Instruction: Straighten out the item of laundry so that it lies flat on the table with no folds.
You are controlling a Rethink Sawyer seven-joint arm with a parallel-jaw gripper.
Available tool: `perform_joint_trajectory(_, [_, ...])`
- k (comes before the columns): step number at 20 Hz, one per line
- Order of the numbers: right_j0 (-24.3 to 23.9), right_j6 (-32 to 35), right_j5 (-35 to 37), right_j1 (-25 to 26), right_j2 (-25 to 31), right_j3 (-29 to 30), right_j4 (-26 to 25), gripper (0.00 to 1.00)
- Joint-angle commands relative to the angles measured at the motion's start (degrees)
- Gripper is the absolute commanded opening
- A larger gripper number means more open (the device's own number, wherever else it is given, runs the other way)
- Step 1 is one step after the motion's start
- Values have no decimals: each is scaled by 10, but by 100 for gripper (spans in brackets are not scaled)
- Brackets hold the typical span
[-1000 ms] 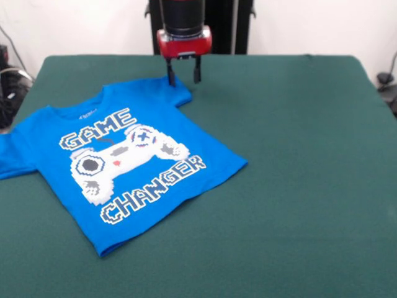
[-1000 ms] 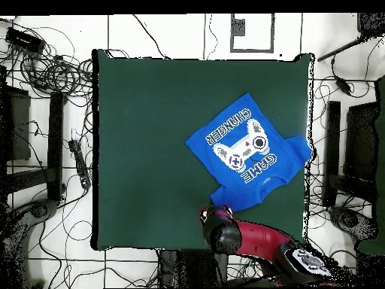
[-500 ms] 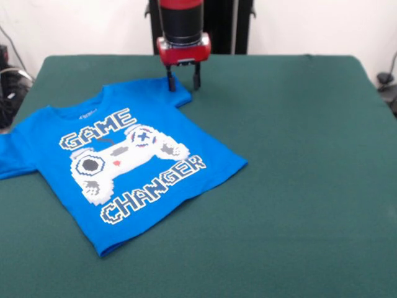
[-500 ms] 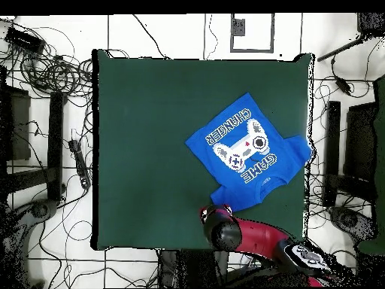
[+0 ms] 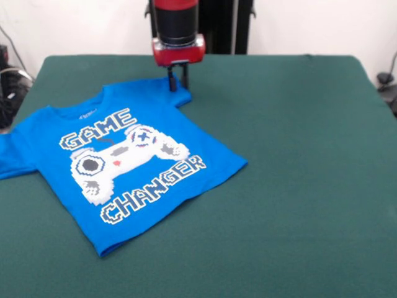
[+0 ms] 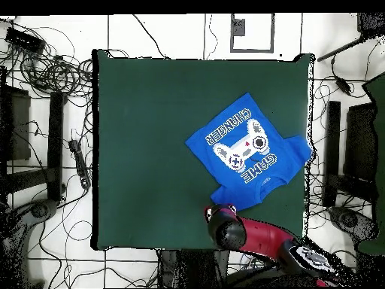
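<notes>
Red-and-black tool (image 5: 177, 81), fingers partly open, pinches the far sleeve of the bright blue printed T-shirt (image 5: 124, 164). Probably to pull that sleeve out flat on the dark green felt counter (image 5: 298, 155).

Shirt (image 5: 124, 161): bright blue, white pixel-style "GAME CHANGER" lettering with dark outline. Printed controller (image 5: 127, 156) white, with grey patches, a blue cross button, one small red mark. Counter (image 5: 298, 161): dark green, plain, no pattern. Gripper (image 5: 177, 82): red body, black above, black fingers. Floor (image 6: 150, 34): white tiles, dark seams, black cables.
</notes>
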Motion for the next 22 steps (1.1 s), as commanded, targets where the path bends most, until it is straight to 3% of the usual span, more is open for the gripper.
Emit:
perform_joint_trajectory(1, [-6, 57, 33, 84, 38, -114, 9, 0])
perform_joint_trajectory(13, [2, 69, 49, 67, 34, -96, 19, 0])
perform_joint_trajectory(22, [44, 125, 19, 16, 18, -8, 39, 0])
